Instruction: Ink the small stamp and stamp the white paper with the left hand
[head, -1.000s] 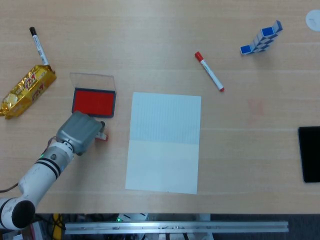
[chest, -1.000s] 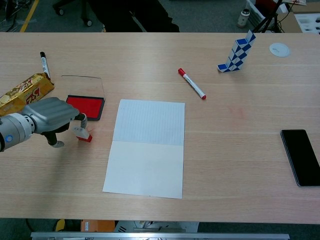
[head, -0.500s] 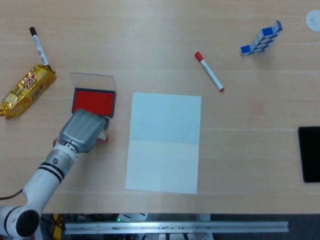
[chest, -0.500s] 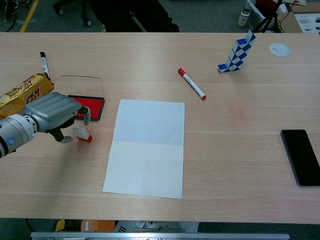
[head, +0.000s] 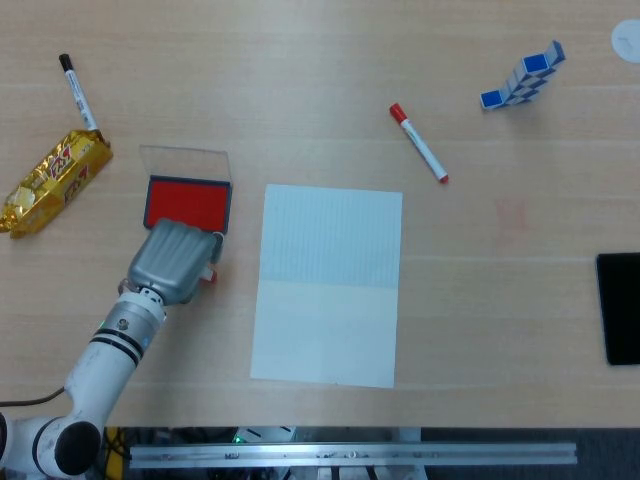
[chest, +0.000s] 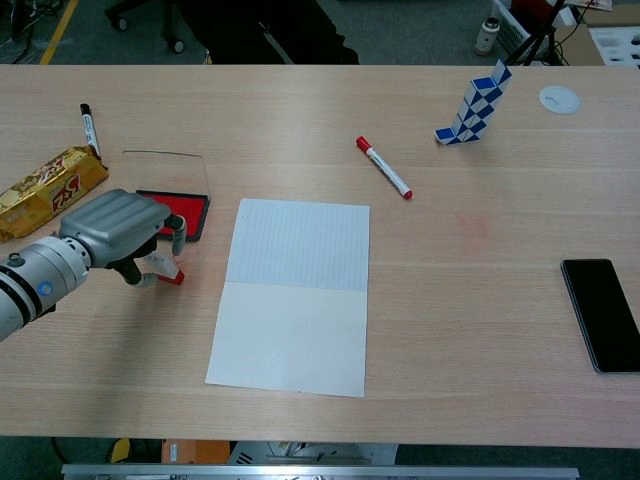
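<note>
The small stamp (chest: 166, 268), clear-bodied with a red base, lies tilted on the table just below the open red ink pad (chest: 187, 207). My left hand (chest: 118, 228) hovers over it, one finger reaching down on its far side and the thumb on its near side. The fingers are still apart and not plainly closed on the stamp. From the head view, the left hand (head: 175, 260) covers most of the stamp (head: 208, 272), beside the ink pad (head: 187, 205). The white paper (head: 330, 285) lies to the right, bare. No right hand shows in either view.
A gold snack bar (head: 55, 180) and a black marker (head: 78, 92) lie at the far left. A red marker (head: 418, 142) and a blue-and-white snake cube (head: 522, 77) sit beyond the paper. A black phone (head: 620, 308) lies at the right edge.
My left hand has slid right and forward, from beside the stamp to over it, and its fingers now straddle the stamp. The stamp has not moved.
</note>
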